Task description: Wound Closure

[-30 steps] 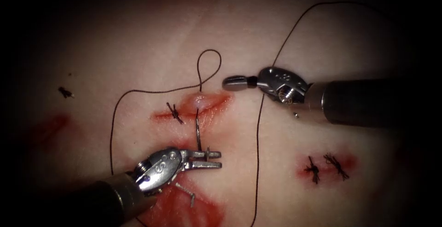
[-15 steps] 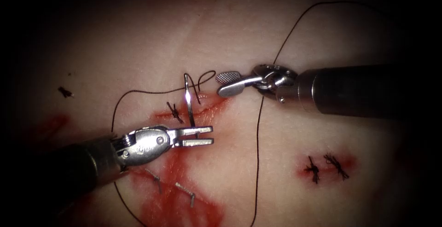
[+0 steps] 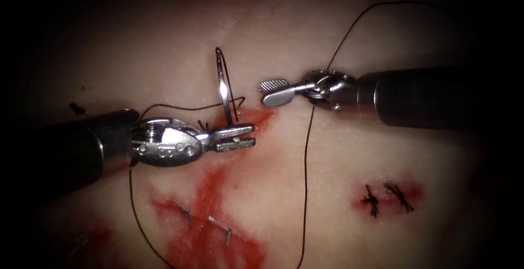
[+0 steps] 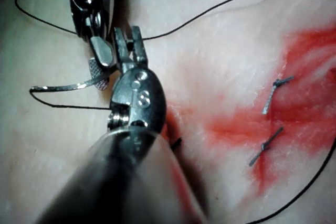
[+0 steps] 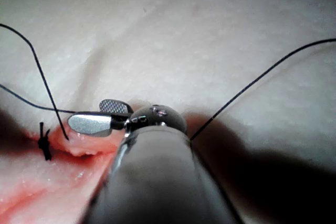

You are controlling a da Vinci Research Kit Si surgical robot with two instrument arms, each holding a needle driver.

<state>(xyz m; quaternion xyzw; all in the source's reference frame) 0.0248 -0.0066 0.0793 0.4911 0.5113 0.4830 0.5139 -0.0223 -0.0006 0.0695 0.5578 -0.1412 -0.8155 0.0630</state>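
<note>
My left tool [image 3: 253,136] comes in from the left, jaws shut on the curved needle [image 3: 222,86] near its pointed end. The needle stands free above the cut [image 3: 261,117], out of the tissue [image 3: 338,154]. Its upper end carries the thread [image 3: 305,181], which drops in a small loop to the cut's edge. My right tool [image 3: 266,92] hovers just right of the needle with open jaws that hold nothing. The left wrist view has the left tool [image 4: 129,38] gripping the needle [image 4: 68,86], the right tool [image 4: 100,65] beside it. The right wrist view has the right tool [image 5: 86,115] open over the cut [image 5: 79,148].
Red fluid [image 3: 210,192] spreads below the cut, with two short pale stitch ends [image 3: 220,229] in it. A second small wound at the right carries dark knots [image 3: 382,198]. A long strand of thread runs up past the right tool's shaft [image 3: 426,97].
The left tool has drawn the needle out of the tissue and lifted it above the cut. The thread loop has shrunk. The right tool's jaws have opened and moved slightly up.
</note>
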